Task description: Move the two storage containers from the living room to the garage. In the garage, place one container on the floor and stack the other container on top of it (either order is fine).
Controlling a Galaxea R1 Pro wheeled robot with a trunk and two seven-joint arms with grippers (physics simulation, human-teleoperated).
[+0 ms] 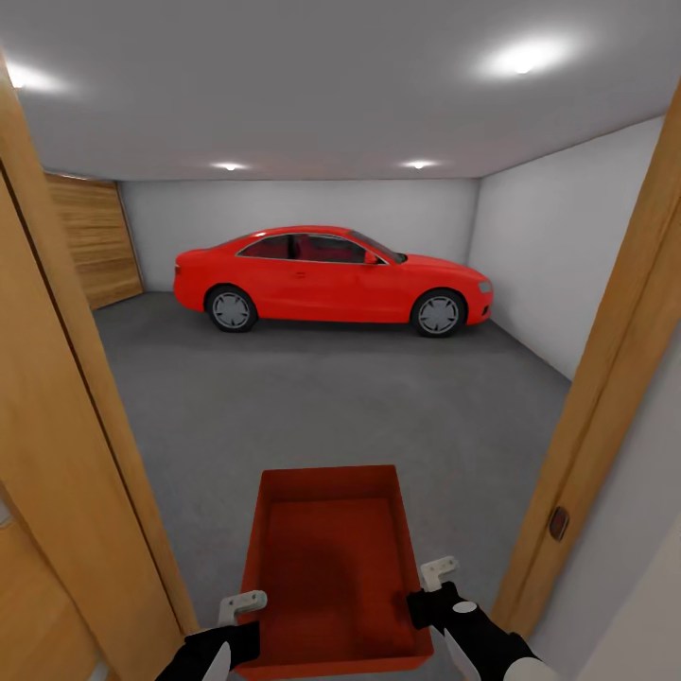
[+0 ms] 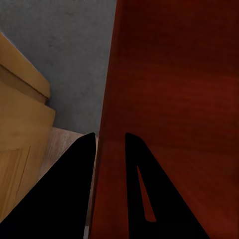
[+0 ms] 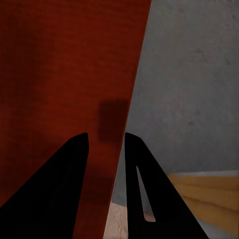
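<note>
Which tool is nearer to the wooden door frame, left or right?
Left. The left tool on the container sits beside the left door frame; the right tool has a wider gap to the right door frame.

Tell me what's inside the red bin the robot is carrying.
The storage container looks empty: its bare red bottom and inner walls show. The near end, by the left gripper and right gripper, is in view just above the picture's bottom edge.

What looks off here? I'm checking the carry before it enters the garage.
Nothing stands out. The storage container sits level and empty between the left tool and right tool, each pinching a side wall.
</note>
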